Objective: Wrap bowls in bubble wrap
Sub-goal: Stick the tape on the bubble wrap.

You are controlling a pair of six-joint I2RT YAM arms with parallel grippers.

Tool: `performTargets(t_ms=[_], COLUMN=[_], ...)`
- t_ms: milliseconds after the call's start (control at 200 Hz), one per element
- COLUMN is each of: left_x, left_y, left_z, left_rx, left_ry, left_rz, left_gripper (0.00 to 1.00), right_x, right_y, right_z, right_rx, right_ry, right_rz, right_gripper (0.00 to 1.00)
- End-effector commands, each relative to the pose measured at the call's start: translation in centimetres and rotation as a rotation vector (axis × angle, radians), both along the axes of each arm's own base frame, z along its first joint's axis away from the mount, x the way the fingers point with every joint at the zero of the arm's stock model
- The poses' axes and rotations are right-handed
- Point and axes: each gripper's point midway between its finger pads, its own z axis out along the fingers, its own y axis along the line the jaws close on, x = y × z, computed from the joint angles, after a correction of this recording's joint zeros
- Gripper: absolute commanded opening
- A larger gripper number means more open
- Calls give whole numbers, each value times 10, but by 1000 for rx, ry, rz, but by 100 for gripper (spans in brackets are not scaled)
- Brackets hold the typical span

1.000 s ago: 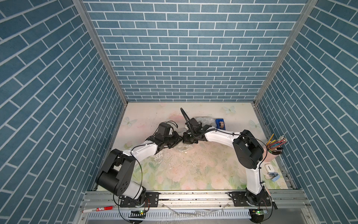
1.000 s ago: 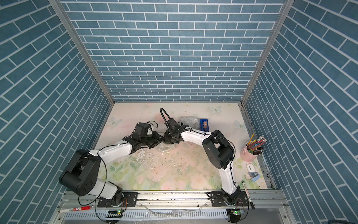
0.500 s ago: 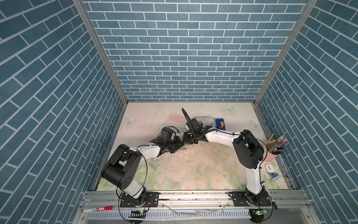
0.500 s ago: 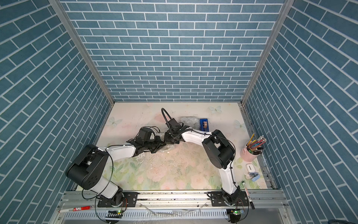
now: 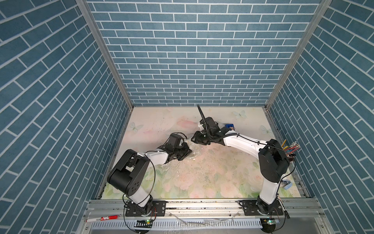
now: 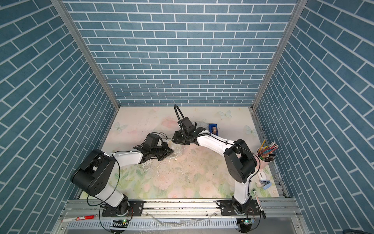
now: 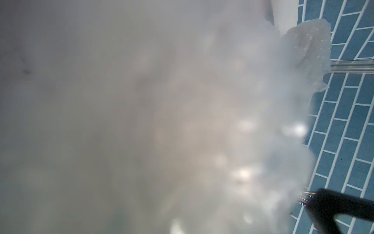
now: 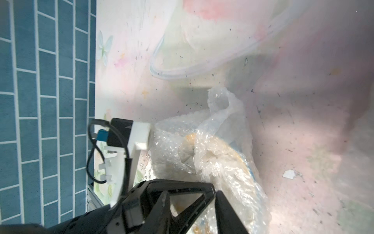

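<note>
The bowl (image 8: 222, 156) showed only as a yellowish curve with a blue edge through the crumpled bubble wrap (image 8: 220, 109) bunched around it; I could not read its pattern. In both top views this wrapped bowl lay on the floral table (image 5: 212, 168), well to the left-arm side of the blue tape dispenser (image 6: 213, 128) and nearer the arm bases than it.

My left gripper (image 6: 171, 151) sat at the side of the wrap farthest from the dispenser, its fingers pressed together on a fold of the plastic. The wrap lay so close over the left wrist lens that I got mostly a white haze there.

The right gripper (image 5: 193, 139) hung just beside the wrapped bowl, on the side facing the dispenser. I could not make out contact, but its fingers were partly spread.

A second bundle (image 7: 309, 50) of wrap sat just beside the dispenser, on its left-arm side. A pencil cup (image 6: 265, 157) stood well apart from the dispenser, nearer the bases, by the right wall.
</note>
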Motion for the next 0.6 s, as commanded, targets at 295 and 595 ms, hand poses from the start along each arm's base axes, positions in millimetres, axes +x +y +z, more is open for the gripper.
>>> performTargets(t_ms=[295,595], left_x=[-2,-4], left_y=[6,7], left_z=[0,-4], left_rx=[72,90], left_ry=[17,20], left_rz=[-20,-38], left_gripper=[0,0], right_x=[-17,21], right_y=[39,12], right_z=[-33,-76], right_rx=[84,15], right_ry=[131,134], right_rz=[126,22], right_gripper=[9,5])
